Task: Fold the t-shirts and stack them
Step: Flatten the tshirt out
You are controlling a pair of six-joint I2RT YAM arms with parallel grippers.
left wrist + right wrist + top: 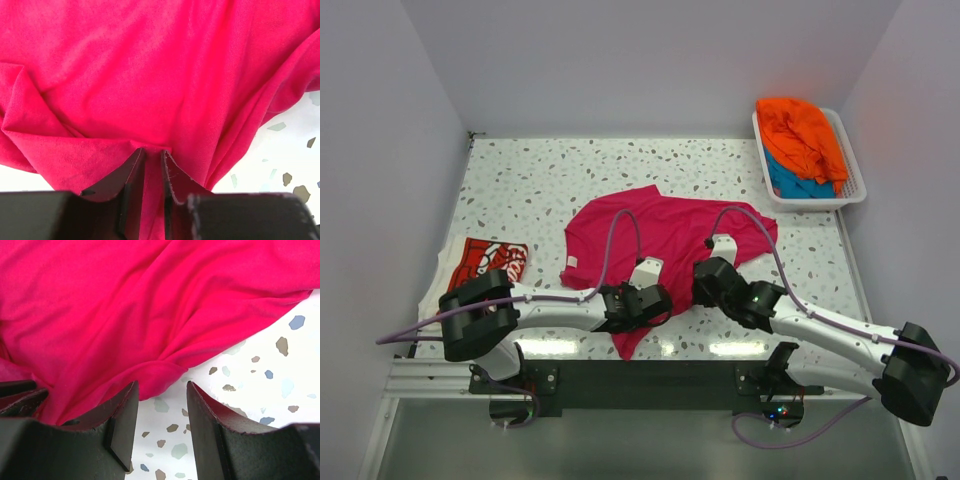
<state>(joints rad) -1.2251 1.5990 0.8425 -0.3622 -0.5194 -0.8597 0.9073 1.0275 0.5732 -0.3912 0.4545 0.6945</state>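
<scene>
Magenta t-shirt point(665, 225) lies crumpled on the table point(520, 180). Left gripper point(153, 152) is narrow, pinching a fold at the shirt's near edge. Right gripper point(162, 390) is half-open and empty, just right of that edge.

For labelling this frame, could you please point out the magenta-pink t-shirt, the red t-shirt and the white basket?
magenta-pink t-shirt point(670, 225), top view, middle of its body.
red t-shirt point(488, 260), top view, lettered front.
white basket point(810, 203), top view, near rim.
</scene>
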